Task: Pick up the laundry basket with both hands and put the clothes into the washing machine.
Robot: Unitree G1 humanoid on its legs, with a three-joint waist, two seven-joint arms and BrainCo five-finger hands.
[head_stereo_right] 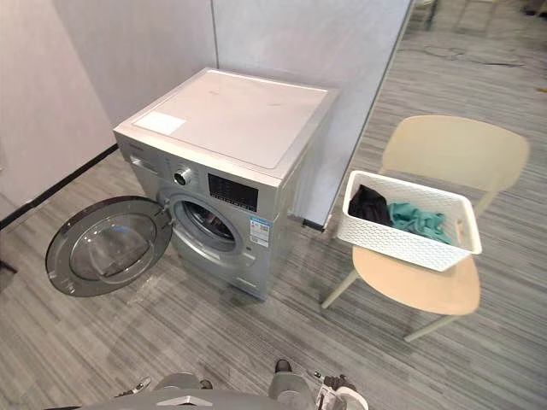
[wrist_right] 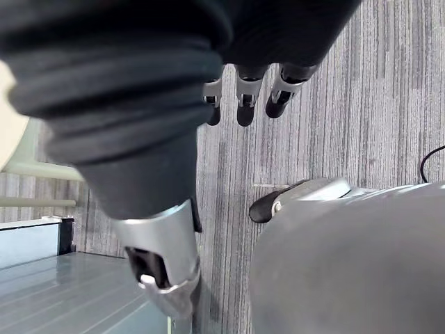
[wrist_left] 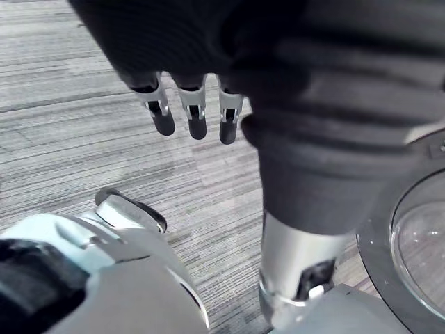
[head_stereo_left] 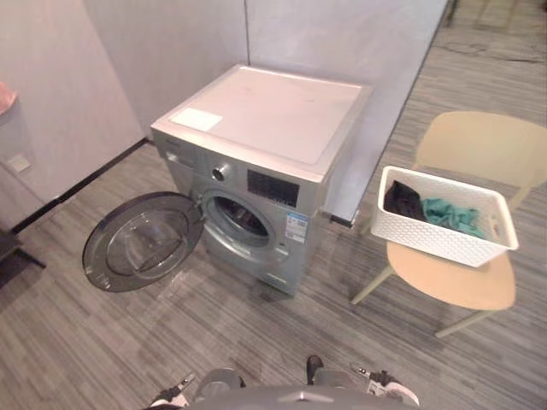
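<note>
Well apart from the left hand (wrist_left: 197,111) and right hand (wrist_right: 245,97), both hanging loose-fingered, the laundry basket (head_stereo_left: 444,232) sits on a chair (head_stereo_left: 453,284).

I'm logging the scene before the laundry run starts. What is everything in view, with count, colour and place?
washing machine: one, silver, against the wall
washer door: one, dark rim with glass, swung open on the machine's left side
laundry basket: one, white, on the chair seat
black garment: one, black, in the basket's left end
teal garment: one, teal, in the basket beside the black one
chair: one, pale beige, right of the washing machine
wall: grey panels, behind the machine
floor: grey, striped, under everything
left robot hand: one, silver with dark tips, open, above the floor by the open door
right robot hand: one, same colours, open, above the floor
</note>
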